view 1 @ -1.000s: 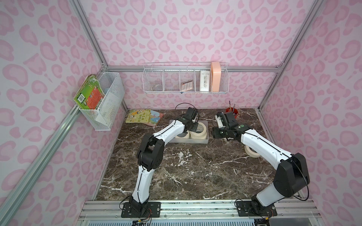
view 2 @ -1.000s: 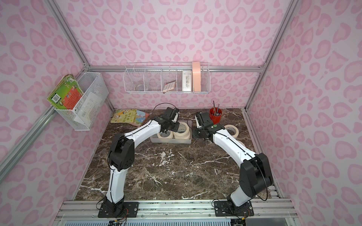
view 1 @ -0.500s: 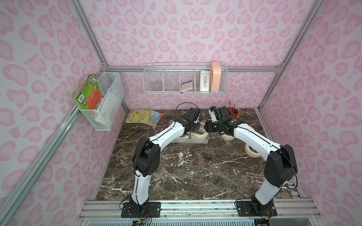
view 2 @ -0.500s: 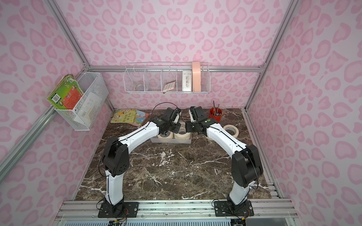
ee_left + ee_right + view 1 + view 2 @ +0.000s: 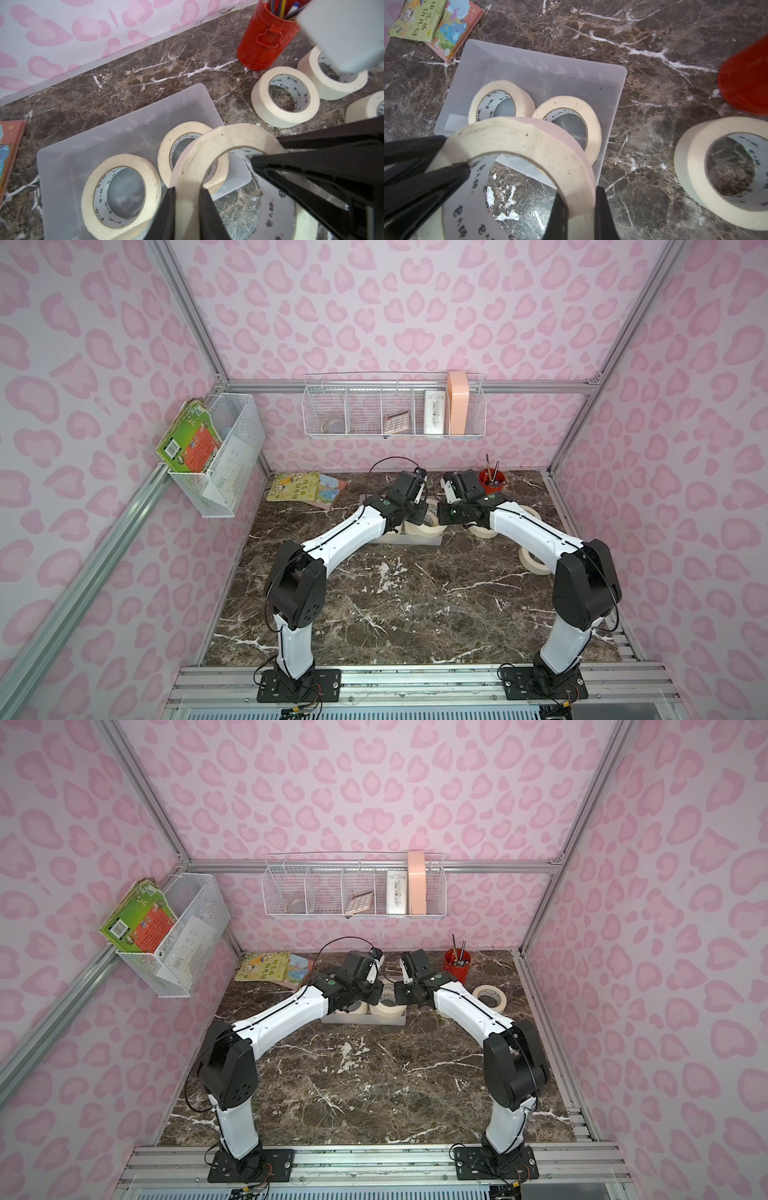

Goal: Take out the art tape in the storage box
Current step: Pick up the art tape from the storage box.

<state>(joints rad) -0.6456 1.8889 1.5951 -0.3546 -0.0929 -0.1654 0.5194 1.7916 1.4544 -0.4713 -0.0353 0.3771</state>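
Left wrist view: a cream, ring-shaped roll of art tape with a white printed core hangs in the air above one corner of the storage box, a shallow tray of grey translucent plastic. Both arms hold this one roll. The left gripper pinches the ring's wall, one black finger inside the core and one outside. The right gripper pinches the opposite side the same way.

The right wrist view confirms this. The right gripper is pressed tight on the wall, and the left gripper straddles the far side. Whether the left one is squeezing firmly cannot be told.

Two matching rolls lie flat inside the storage box, touching each other. Three more rolls lie flat on the brown marble table, near a red metal pencil cup.

The roll is probably light and stiff and unlikely to break. Its matte paper skin should give the fingers good purchase. The wall looks like the best place to grip, with one finger through the core. A very hard squeeze could bend the ring oval, and two arms pulling apart could twist it loose.
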